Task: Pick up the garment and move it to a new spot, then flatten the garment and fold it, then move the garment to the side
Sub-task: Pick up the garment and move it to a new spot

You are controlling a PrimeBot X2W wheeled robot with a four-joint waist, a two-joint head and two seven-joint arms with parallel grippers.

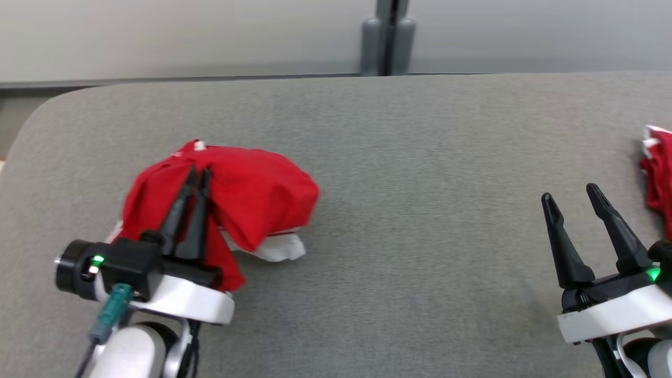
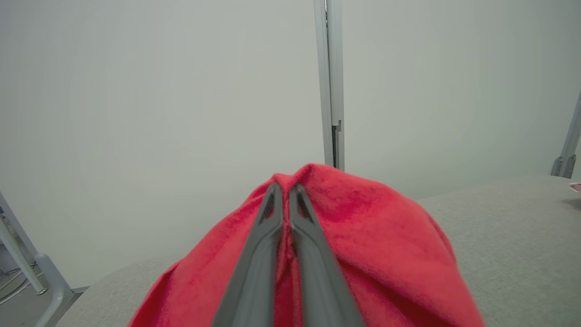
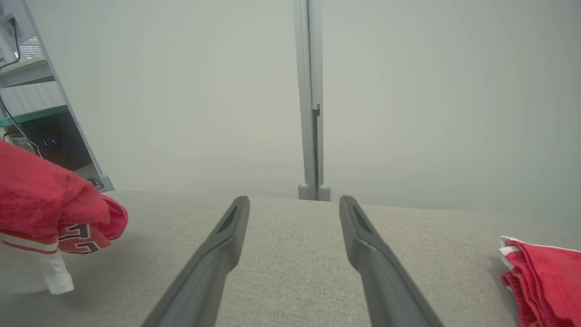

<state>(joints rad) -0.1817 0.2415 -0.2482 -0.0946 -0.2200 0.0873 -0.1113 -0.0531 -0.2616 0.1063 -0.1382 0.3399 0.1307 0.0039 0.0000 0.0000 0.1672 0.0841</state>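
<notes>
Holding item: left gripper point(image 1: 198, 173), lower left of the head view, fingers pressed together on a raised fold of the garment point(image 1: 262, 191).

Garment: red cloth with white trim, bunched into a mound at centre left of the frame. A white part at its lower edge hangs above the table point(image 1: 420, 173). Dark lettering shows on one hanging fold at the left edge of the right wrist view.

In the left wrist view the two dark fingers meet at their tips, with red cloth pinched between them and draped to both sides.

Right gripper point(image 1: 570, 193): lower right of the head view, fingers spread wide apart over bare grey surface, well apart from the garment.

Second red cloth point(image 1: 659, 178): folded, white-edged, lying at the right edge of the frame, near the right gripper and apart from it.

Table: grey fabric-textured top, rounded corner at upper left.

Grey post point(image 1: 387, 37): upright behind the far edge, top centre.
</notes>
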